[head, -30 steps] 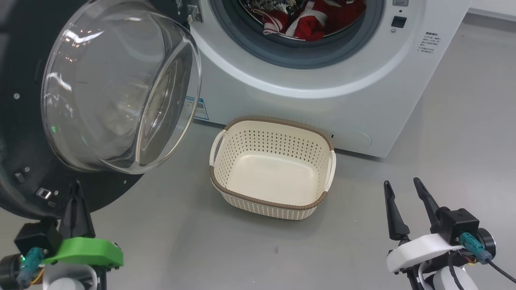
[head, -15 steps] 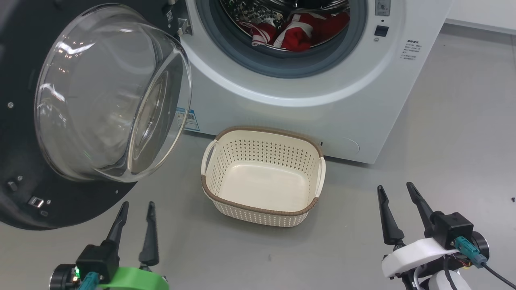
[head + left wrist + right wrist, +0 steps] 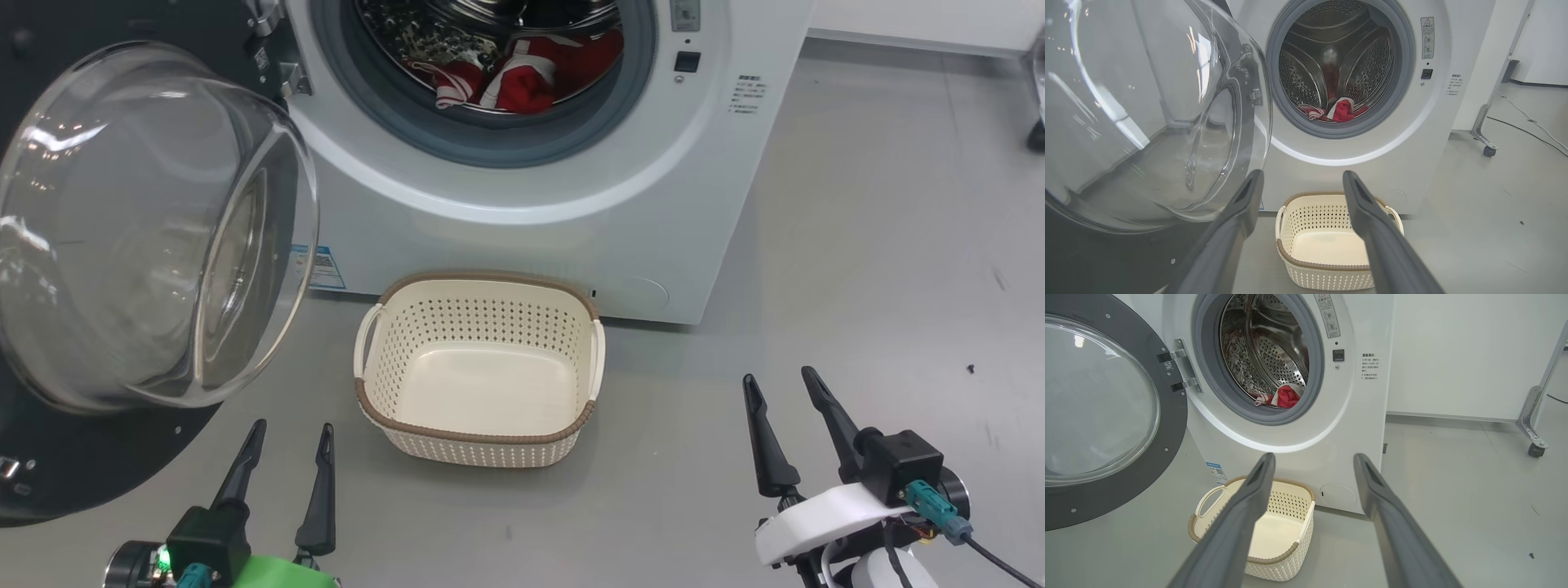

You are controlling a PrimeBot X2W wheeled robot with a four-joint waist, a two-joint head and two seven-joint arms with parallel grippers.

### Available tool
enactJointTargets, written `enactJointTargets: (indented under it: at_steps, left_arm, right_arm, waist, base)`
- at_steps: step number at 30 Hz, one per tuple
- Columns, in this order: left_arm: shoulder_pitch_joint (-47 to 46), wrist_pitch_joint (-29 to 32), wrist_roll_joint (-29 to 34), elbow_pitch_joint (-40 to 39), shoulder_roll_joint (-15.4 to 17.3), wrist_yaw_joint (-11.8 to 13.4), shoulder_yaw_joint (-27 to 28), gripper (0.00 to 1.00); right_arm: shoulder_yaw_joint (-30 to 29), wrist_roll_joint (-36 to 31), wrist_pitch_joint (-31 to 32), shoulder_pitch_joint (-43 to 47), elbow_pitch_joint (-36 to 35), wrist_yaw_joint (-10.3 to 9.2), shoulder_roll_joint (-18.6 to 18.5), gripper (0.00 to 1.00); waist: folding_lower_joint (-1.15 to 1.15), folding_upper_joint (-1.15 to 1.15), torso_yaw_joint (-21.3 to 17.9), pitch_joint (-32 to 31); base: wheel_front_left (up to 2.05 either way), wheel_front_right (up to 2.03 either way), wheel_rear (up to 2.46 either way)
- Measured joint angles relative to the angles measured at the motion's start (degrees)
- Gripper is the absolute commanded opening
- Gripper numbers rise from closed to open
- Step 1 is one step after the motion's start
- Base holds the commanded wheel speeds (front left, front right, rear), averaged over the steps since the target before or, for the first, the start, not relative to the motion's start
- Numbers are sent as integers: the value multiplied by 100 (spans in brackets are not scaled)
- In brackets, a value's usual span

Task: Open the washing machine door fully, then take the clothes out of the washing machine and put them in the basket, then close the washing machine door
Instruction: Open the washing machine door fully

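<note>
Clothes (image 3: 522,82) lie well away from both grippers. Nearest, my left gripper (image 3: 294,426) at 7 o'clock is spread wide, touching nothing; my right gripper (image 3: 776,374) at 4 o'clock is equally wide and bare. Beyond, between them, the basket (image 3: 482,280) stands on the floor (image 3: 816,286). The washing machine door (image 3: 147,229) hangs open at 9 o'clock; the red bundle rests inside the washing machine (image 3: 522,237) at 12.

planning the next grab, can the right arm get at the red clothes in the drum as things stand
Probably yes: the washing machine door is swung wide to the left, nothing blocks the drum mouth, and the open right gripper faces the clothes.
</note>
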Motion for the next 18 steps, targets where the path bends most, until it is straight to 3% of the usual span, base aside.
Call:
enactJointTargets:
  at_steps: [18]
  left_arm:
    - [70, 236, -88, -149, -3, 29, 59, 100]
  right_arm:
    - [43, -5, 0, 287, -200, -193, 1, 100]
  waist:
    - [0, 0, -895, -62]
  base:
    - [0, 0, 0]
